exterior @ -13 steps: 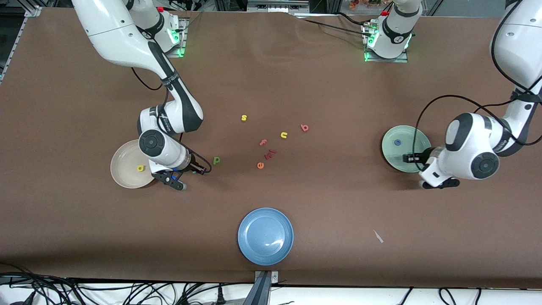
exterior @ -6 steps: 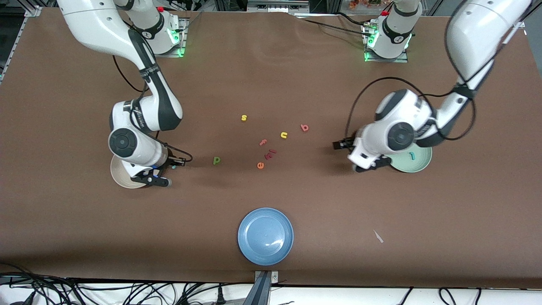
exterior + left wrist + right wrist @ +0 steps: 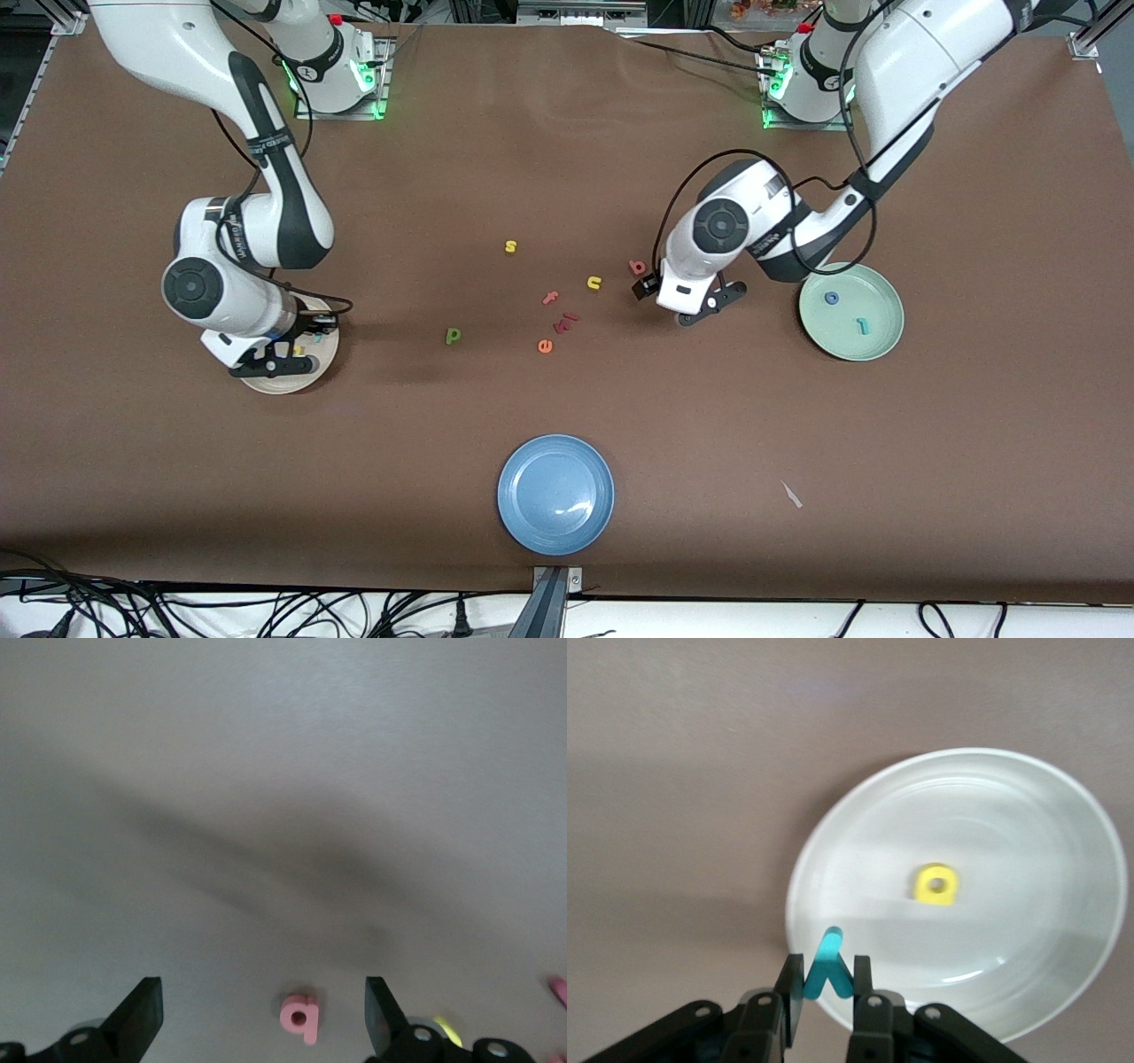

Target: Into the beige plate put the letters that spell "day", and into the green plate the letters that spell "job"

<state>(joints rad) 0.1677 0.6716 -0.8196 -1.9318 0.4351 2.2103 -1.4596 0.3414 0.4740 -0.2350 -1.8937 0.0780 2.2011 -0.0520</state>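
My right gripper (image 3: 285, 353) (image 3: 827, 988) is shut on the teal "y" (image 3: 827, 967) and hangs over the beige plate (image 3: 275, 383) (image 3: 1063, 815). A yellow rounded letter (image 3: 935, 884) lies in that plate. The green p-like letter (image 3: 453, 335) lies on the table mid-way along. My left gripper (image 3: 695, 312) (image 3: 261, 1019) is open, low over the table next to the red-pink "b" (image 3: 637, 267) (image 3: 299, 1017), which shows between its fingers (image 3: 142, 1014). The green plate (image 3: 873, 350) holds the blue "o" (image 3: 831, 298) and the teal "j" (image 3: 862, 326).
Loose letters lie mid-table: a yellow "s" (image 3: 510, 246), a yellow "u" (image 3: 594, 283), a reddish "f" (image 3: 550, 298), a red piece (image 3: 567, 321) and an orange "e" (image 3: 545, 346). A blue plate (image 3: 555, 494) sits near the front edge, with a white scrap (image 3: 791, 494) beside it.
The left arm swung from the green plate to the "b" and its gripper opened wide. The right arm carried the "y" from beside the green letter to over the beige plate.
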